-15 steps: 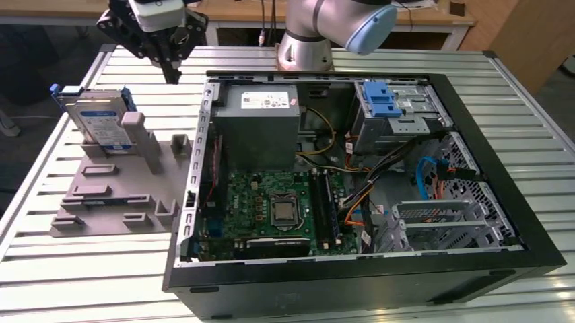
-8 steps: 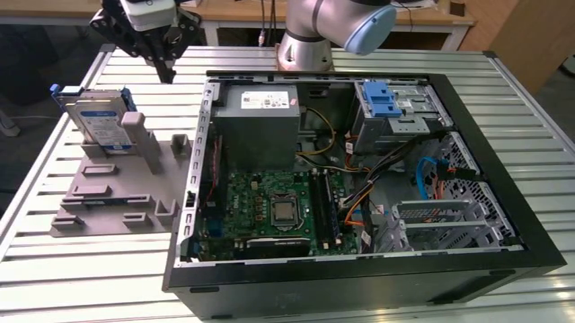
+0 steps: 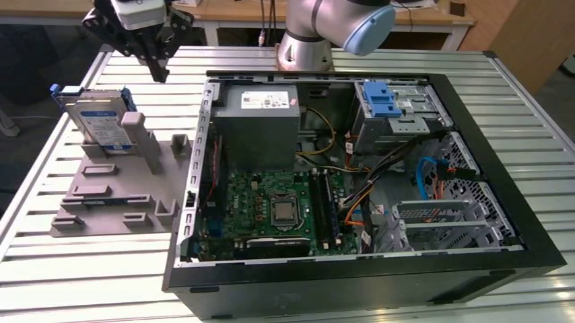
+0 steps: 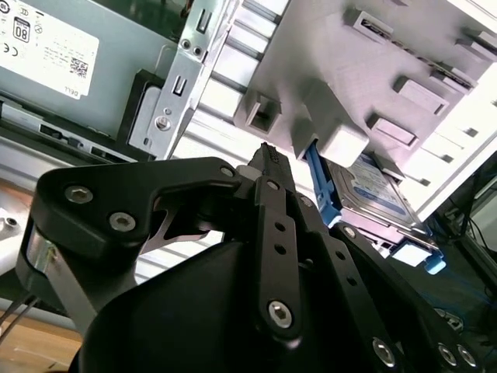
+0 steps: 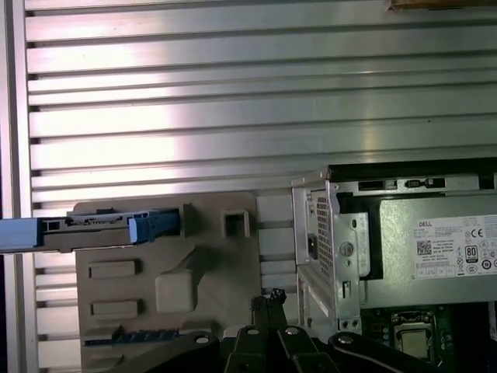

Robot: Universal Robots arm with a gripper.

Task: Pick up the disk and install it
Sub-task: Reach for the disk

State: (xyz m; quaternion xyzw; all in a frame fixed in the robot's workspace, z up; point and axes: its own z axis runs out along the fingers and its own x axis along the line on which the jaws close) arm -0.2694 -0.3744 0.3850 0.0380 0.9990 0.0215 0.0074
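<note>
The scene is carried by a silver ribbed metal desk (image 3: 512, 94), built of long parallel slats (image 5: 233, 93) with dark grooves between them. In the first wrist view a broad band of bright light is reflected from the slats, strongest toward one side. Beyond the desk's far edge in the exterior view, a light wooden bench top (image 3: 431, 15) is carried on white legs (image 3: 462, 35). At the exterior view's right a brown wooden panel (image 3: 526, 40) is set at an angle. At the exterior view's left a dark floor area (image 3: 36, 81) is seen past the desk's edge, its detail not readable. A wood-coloured strip (image 4: 27, 346) is caught in the second wrist view.
</note>
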